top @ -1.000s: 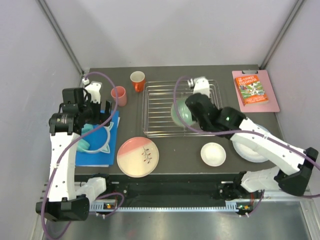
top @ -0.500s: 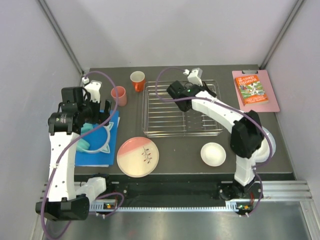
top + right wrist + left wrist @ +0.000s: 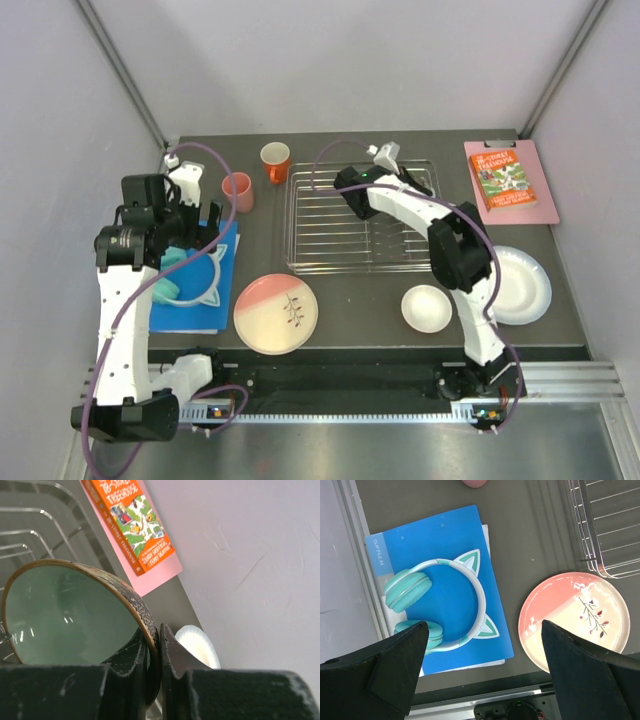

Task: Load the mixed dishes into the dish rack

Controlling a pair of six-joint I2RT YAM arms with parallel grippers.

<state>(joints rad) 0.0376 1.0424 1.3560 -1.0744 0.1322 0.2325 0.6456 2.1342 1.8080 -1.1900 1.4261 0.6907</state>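
The right claw (image 3: 152,647) is pinching the rim of the green bowl (image 3: 60,610) over the wire rack (image 3: 35,520); whether it touches the bars, I can't tell. The left claw (image 3: 483,630) hangs spread wide above the headphones (image 3: 440,605) and pink plate (image 3: 575,615) on the desk (image 3: 530,540).

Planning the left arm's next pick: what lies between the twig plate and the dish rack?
Nothing: only bare dark tabletop separates the twig plate from the dish rack, clear in the left wrist view.
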